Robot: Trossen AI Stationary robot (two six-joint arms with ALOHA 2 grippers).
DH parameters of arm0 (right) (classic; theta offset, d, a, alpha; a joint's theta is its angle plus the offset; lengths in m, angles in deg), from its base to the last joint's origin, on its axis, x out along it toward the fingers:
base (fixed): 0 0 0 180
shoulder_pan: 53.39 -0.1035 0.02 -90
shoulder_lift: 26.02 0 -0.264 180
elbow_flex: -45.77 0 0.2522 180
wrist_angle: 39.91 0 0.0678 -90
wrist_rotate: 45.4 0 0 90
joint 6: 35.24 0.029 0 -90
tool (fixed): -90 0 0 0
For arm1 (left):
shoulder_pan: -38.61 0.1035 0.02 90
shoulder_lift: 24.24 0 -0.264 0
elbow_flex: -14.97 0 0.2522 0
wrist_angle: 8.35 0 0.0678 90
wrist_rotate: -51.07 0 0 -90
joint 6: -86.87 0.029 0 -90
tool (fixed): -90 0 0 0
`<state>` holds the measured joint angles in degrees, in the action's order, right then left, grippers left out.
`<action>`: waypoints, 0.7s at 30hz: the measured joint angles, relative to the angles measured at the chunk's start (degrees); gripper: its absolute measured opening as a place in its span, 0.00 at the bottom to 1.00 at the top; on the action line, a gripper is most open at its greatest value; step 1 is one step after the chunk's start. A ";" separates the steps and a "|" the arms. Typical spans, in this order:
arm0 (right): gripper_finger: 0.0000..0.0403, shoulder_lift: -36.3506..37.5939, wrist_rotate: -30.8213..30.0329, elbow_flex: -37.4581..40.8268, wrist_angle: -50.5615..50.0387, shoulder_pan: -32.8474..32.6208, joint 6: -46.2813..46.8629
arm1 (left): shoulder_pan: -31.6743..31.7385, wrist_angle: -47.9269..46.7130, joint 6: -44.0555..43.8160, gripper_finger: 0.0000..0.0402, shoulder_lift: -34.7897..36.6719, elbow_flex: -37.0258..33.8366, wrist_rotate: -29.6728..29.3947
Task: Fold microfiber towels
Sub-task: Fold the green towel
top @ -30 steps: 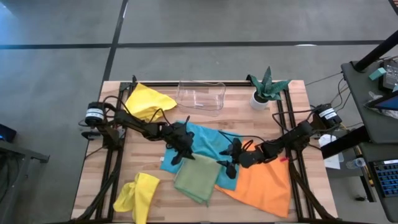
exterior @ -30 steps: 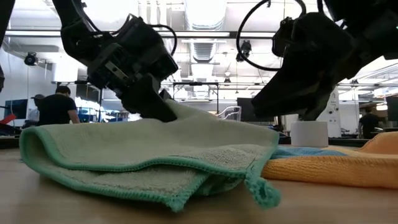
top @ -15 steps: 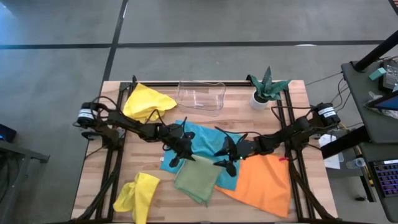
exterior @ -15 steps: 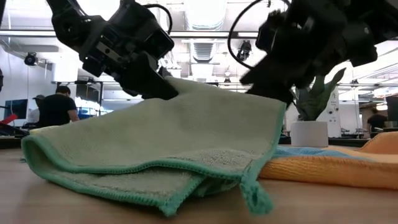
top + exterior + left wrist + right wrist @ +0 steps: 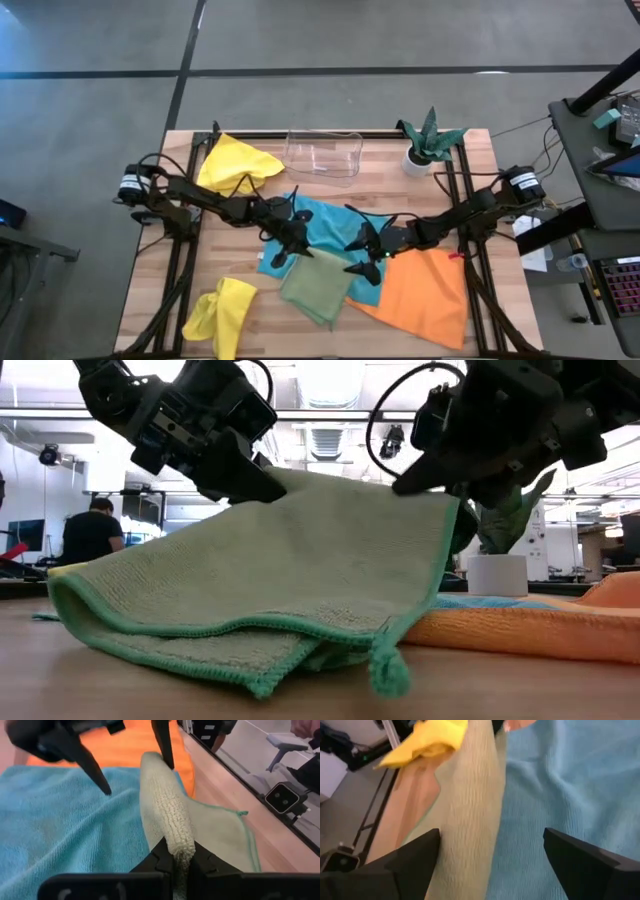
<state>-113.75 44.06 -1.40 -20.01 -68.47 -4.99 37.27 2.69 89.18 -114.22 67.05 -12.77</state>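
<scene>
The sage green towel lies near the table's middle, partly over the turquoise towel and beside the orange towel. Its far edge is raised like a tent, and its near part rests on the table. My left gripper is shut at the left end of that raised edge. At the right end my right gripper stands open, with the edge passing between its fingers. My left gripper pinches the left end of the green towel's raised edge, bunched into a thick fold, between its two fingers. The fingers slant down from the table's left, along the edge. From there the edge runs almost level to my right gripper. My right gripper is open. The right end of the raised edge lies against one finger and stays up there. The other finger stands apart from the cloth, over the turquoise towel.
A yellow towel lies at the far left and another, crumpled, at the near left. A clear plastic tray and a potted plant stand along the far edge. A person is in the room behind.
My left gripper has risen with the green towel's far edge. That edge has lifted higher into a tent, while the near part has stayed on the table. My right gripper has shifted a little toward the table's left.
</scene>
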 joint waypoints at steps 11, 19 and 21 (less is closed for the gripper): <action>0.80 -10.22 6.57 -0.06 14.58 0.00 2.17 | 0.00 -0.65 -0.24 0.00 0.60 -0.09 -0.55; 0.63 -9.83 4.04 -0.04 15.52 -0.04 1.89 | -0.07 -1.89 -0.44 0.00 0.60 -0.26 -0.63; 0.54 -9.80 3.93 -0.04 15.44 -0.04 1.42 | -0.07 -1.85 -0.44 0.00 0.60 -0.26 -0.99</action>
<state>-123.56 47.99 -1.44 -4.57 -68.51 -3.57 37.21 0.85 88.74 -113.62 66.79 -13.76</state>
